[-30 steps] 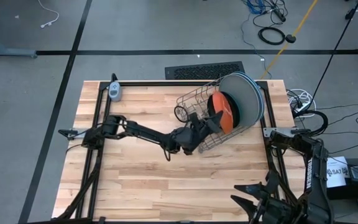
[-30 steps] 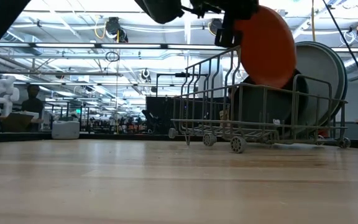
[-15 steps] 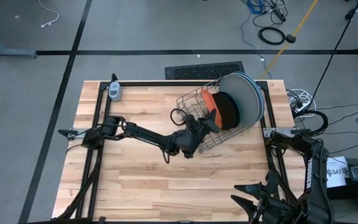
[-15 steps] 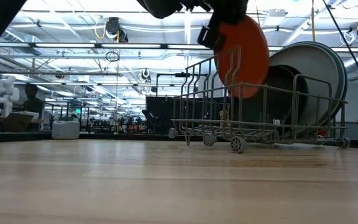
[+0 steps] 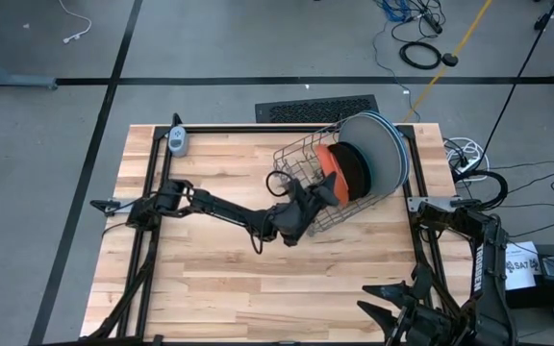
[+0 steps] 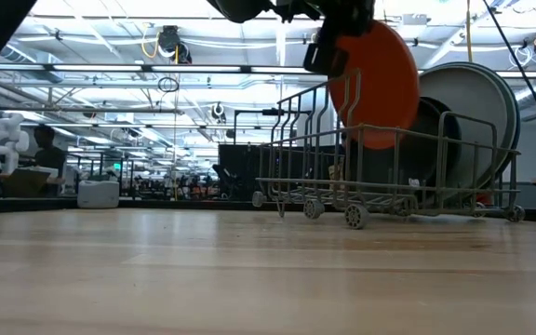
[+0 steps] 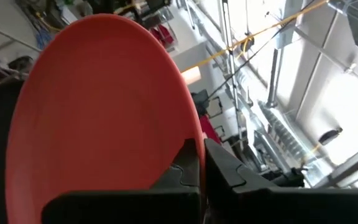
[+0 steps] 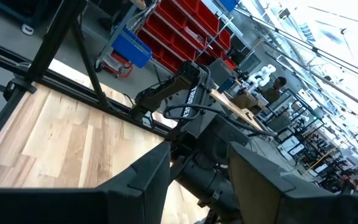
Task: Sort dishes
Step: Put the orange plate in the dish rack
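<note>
Gripping round orange plate [image 6: 378,86] upright, left hand [image 5: 323,188] over rack [image 5: 301,159].

Count, taken relative to the wire dish rack [image 5: 320,183]: one orange plate [image 5: 327,171] over its open middle, one black plate [image 5: 354,168] standing just behind that, and two large pale plates [image 5: 390,154] at its far end, their edges too close to separate with certainty. One rack, two arms; the left gripper [image 5: 317,195] is clamped on the orange plate, the right gripper [image 8: 197,180] parked well apart at the table's near right corner.
</note>
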Action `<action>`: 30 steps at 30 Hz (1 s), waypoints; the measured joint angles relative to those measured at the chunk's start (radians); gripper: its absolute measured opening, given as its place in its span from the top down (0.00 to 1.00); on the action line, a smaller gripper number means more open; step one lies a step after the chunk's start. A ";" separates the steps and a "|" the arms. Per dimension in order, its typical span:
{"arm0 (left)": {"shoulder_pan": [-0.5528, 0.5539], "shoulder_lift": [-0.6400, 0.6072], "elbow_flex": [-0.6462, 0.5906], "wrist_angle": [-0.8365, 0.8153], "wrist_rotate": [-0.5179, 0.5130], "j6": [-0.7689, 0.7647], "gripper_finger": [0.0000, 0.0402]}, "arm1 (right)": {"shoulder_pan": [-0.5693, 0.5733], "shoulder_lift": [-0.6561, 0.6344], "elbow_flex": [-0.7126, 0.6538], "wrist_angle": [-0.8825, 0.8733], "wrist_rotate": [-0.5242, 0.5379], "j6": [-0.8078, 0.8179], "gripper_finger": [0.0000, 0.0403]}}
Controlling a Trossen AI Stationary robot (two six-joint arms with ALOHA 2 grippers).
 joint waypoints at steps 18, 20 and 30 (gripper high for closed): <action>-0.009 0.003 -0.004 -0.024 -0.068 -0.035 1.00 | -0.074 0.000 0.000 -0.002 -0.011 0.072 0.62; -0.009 0.003 -0.004 0.001 -0.065 -0.034 1.00 | -0.116 0.000 0.000 -0.002 -0.055 0.082 0.62; -0.030 -0.036 -0.004 0.207 -0.035 0.196 1.00 | -0.289 -0.001 -0.029 -0.004 -0.310 0.143 0.52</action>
